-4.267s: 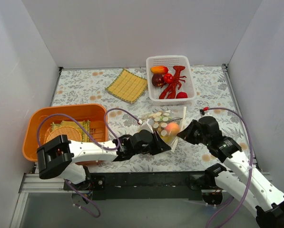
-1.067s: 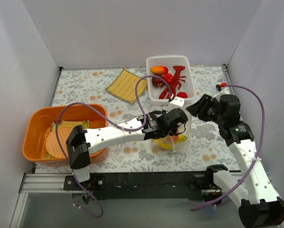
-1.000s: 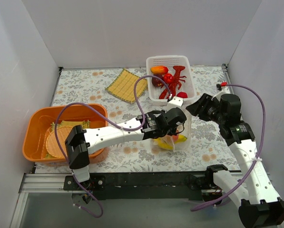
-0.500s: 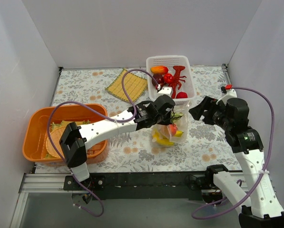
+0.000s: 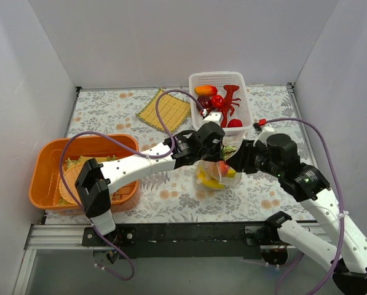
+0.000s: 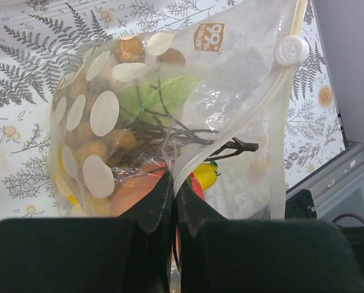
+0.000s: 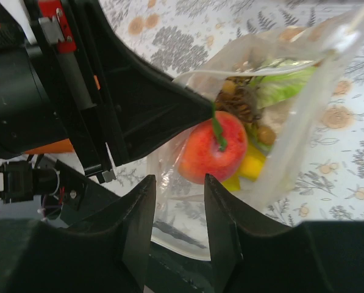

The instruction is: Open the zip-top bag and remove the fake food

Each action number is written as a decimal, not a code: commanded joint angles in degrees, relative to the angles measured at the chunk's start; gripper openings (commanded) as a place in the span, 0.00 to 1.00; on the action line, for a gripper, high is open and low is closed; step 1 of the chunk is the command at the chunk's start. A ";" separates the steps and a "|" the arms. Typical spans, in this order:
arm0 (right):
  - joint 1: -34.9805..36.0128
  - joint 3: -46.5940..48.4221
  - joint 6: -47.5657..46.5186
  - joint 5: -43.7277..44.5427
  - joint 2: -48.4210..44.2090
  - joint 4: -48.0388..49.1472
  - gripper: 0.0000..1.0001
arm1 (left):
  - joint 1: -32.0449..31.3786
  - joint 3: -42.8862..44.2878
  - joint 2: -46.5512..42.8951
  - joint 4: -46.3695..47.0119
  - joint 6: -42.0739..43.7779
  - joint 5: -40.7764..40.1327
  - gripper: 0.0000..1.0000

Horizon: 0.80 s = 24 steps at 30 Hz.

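The zip-top bag [image 5: 220, 175] hangs lifted above the table. My left gripper [image 5: 215, 140] is shut on its top edge. In the left wrist view the jaws [image 6: 174, 190] pinch one plastic lip of the bag [image 6: 230, 122], and the white slider [image 6: 291, 50] sits at the far corner. Inside are brownish grapes [image 6: 130, 52], a green leafy vegetable [image 6: 166, 94], a red-orange fruit [image 6: 139, 186] and a yellow banana [image 6: 205, 174]. My right gripper [image 5: 236, 161] is open and empty just right of the bag. Its fingers [image 7: 178, 183] stand apart just below the red fruit [image 7: 209, 152].
A white slotted basket [image 5: 217, 75] at the back holds a red lobster [image 5: 223, 104] and round fruits. An orange bin [image 5: 85, 140] stands at the left. A yellow woven mat [image 5: 165, 110] lies at the back middle. The left arm stretches across the table's middle.
My left gripper has lifted the bag off the table and holds it up. In the last half second my right gripper has moved left and down, close to the bag.
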 commanded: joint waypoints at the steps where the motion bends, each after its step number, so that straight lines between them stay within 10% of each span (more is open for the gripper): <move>1: 8.44 -2.60 3.74 5.94 2.91 6.17 0.44 | 0.39 -0.87 -4.65 1.70 -0.75 0.31 0.00; 14: 11.97 -8.92 6.47 13.69 6.52 11.80 0.53 | 0.30 -3.77 -8.26 0.20 -2.16 0.48 0.00; 24: 11.97 -12.70 7.96 10.44 7.13 17.17 0.80 | 0.21 -4.03 -7.91 0.99 -2.51 2.77 0.00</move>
